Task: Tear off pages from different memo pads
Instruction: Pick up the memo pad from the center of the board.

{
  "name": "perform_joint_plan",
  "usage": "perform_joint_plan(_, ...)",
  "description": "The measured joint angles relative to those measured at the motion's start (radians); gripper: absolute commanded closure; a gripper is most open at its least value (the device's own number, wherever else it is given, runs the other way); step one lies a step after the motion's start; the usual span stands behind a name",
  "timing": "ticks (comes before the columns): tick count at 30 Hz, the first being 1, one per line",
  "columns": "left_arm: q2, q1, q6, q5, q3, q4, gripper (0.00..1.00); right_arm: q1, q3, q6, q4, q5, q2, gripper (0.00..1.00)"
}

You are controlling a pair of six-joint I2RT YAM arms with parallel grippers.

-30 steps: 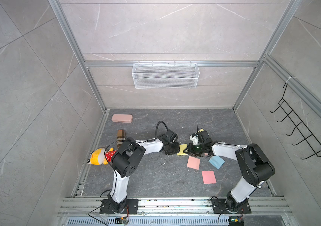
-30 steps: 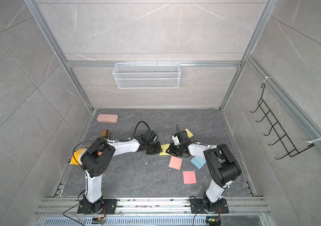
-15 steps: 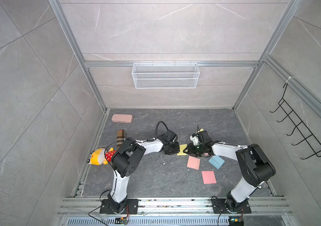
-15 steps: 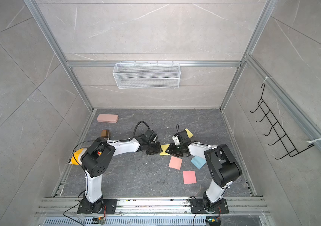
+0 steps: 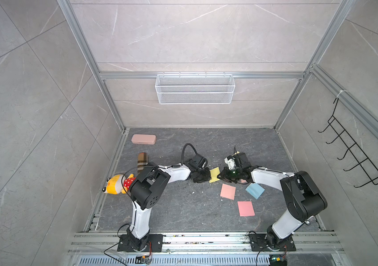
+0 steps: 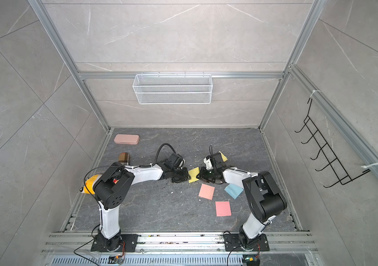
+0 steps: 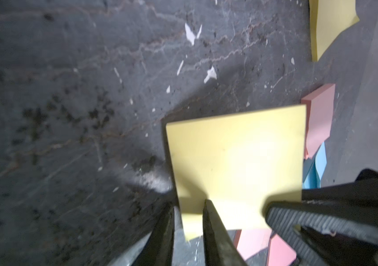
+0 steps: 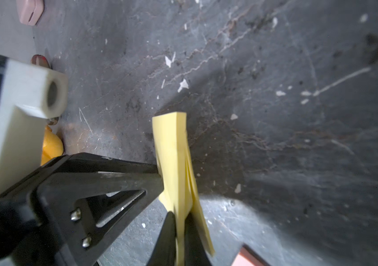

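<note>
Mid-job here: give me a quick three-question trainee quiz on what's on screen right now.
1. True or false: the left end effector and the right end effector both grip the yellow memo pad.
2. What lies near the floor's far-left corner? A pink case, B mug, C scissors.
3. What hangs on the back wall?
Key: 1 false; 2 A; 3 a wire basket.
</note>
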Motion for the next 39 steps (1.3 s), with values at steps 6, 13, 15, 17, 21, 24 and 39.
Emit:
perform_joint_plan(6, -0.174, 0.158, -0.076, 0.156, -0.243, 0.203, 0.34, 0.0, -0.012, 0.058, 0.009, -0.089, -0.066, 0.93)
perform_joint_plan(13, -0.328, 0.222, -0.159, 0.277, -0.341, 0.397, 0.27, 0.028, -0.017, 0.167, 0.016, -0.227, -0.207, 0.94)
perform_joint_plan(15, -0.335, 0.217, -0.188, 0.306, -0.345, 0.449, 0.31, 0.044, -0.017, 0.202, 0.031, -0.255, -0.226, 0.93)
perform_joint_plan(17, -0.335, 0.213, -0.217, 0.326, -0.351, 0.492, 0.38, 0.063, -0.018, 0.237, 0.048, -0.28, -0.234, 0.94)
perform_joint_plan(21, -0.335, 0.213, -0.265, 0.364, -0.359, 0.549, 0.6, 0.084, -0.019, 0.291, 0.065, -0.307, -0.236, 0.94)
perform_joint_plan(24, -0.338, 0.213, -0.278, 0.377, -0.361, 0.567, 0.63, 0.084, -0.019, 0.317, 0.079, -0.314, -0.238, 0.94)
perform_joint_plan(39, -0.417, 0.219, -0.303, 0.409, -0.404, 0.581, 0.87, 0.085, -0.074, 0.482, 0.254, -0.343, -0.24, 0.93)
